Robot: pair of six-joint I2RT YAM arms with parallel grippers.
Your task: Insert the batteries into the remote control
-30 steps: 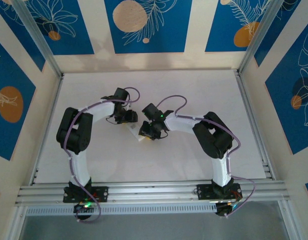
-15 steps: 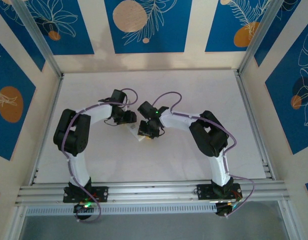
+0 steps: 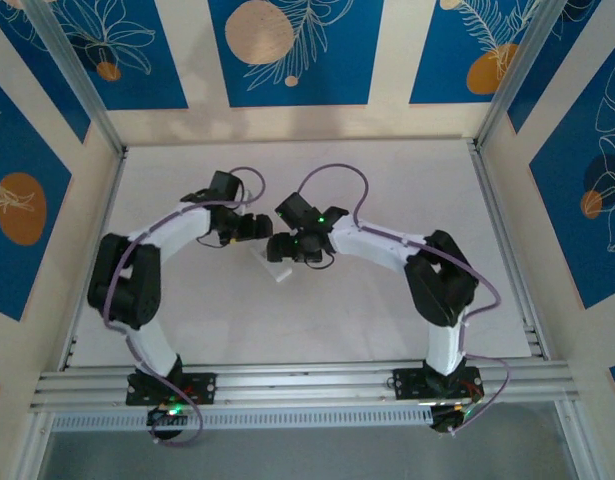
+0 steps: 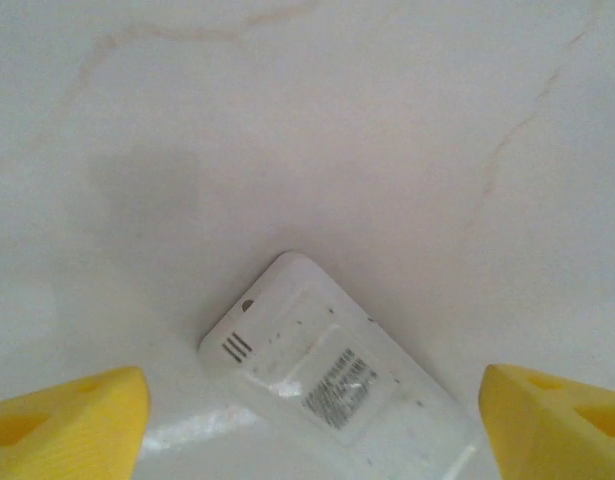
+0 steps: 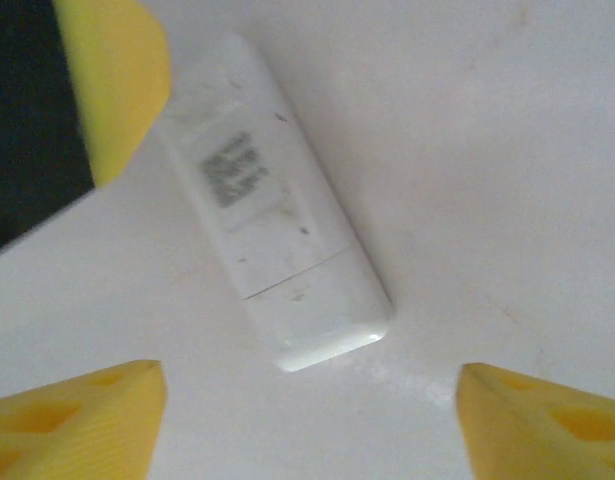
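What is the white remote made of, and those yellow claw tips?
The remote control looks like smooth, slightly glossy white plastic: its end shines and a moulded seam shows. The yellow fingertips look like matte plastic or rubber with moulded holes; I cannot tell which.

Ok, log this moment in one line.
remote control: label side up on table, unheld | left gripper: open | right gripper: open

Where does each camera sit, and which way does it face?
Top external: fixed above and behind, looking down on the table; both arms show.
Left wrist: on the left arm, looking down at the remote control; its open yellow jaws frame it.
Right wrist: on the right arm, looking down likewise; its yellow jaws show.
Both wrist views share the remote control, label side up.
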